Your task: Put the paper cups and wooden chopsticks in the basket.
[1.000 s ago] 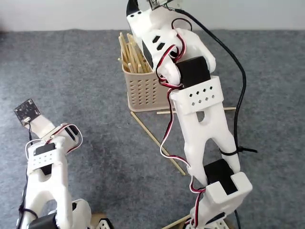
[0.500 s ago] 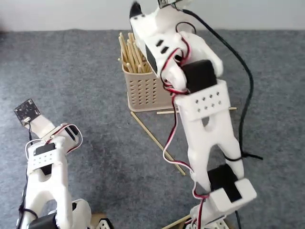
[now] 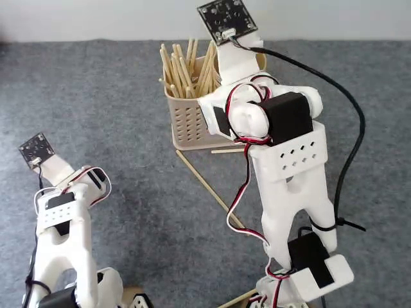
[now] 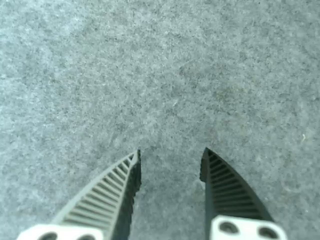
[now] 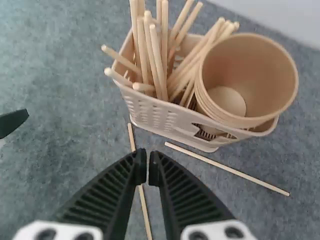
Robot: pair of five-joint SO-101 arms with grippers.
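We see a grey, short-pile, carpet-like mat (image 3: 115, 96) covering the table from edge to edge. Close up in the left wrist view its surface is finely mottled and flat. A plain white wall (image 3: 77, 19) meets the mat's far edge in a straight line across the high view.

The grey-carpeted table (image 3: 96, 96) bears the basket (image 3: 189, 122) and loose chopsticks (image 3: 212, 192) beside it.

Beige slotted basket (image 5: 165, 117), tan cups (image 5: 250, 67), pale chopsticks (image 5: 150, 55), grey carpet (image 4: 150, 75)
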